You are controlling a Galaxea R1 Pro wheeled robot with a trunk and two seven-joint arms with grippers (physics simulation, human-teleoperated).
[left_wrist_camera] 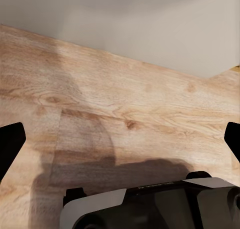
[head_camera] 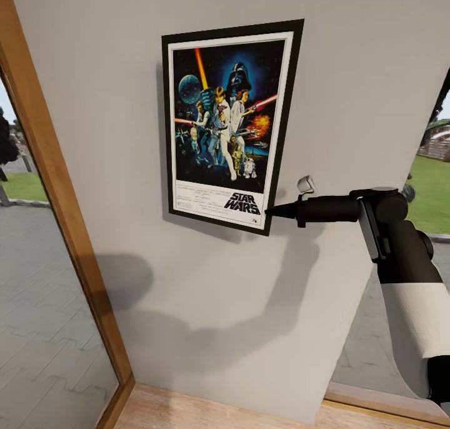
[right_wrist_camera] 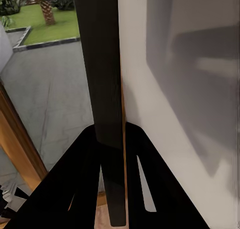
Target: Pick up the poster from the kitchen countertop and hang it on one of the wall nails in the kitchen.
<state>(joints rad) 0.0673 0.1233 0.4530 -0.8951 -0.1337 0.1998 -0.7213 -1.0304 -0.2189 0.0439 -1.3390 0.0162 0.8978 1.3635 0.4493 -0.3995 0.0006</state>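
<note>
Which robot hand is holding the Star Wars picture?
The right gripper. It pinches the poster at its lower right corner, clear of the wall. The left gripper hangs open over the wood floor.

— Any writing you can read?
— Only on the poster [head_camera: 228,126]: "STAR WARS" in bold black letters on its white lower band, near the bottom right corner.
— And the fine print beside it?
— Several lines of small credits sit left of the title, too small to read.

The poster [head_camera: 229,126] hides any nail; picture edges crop the left claw [left_wrist_camera: 120,139].
</note>
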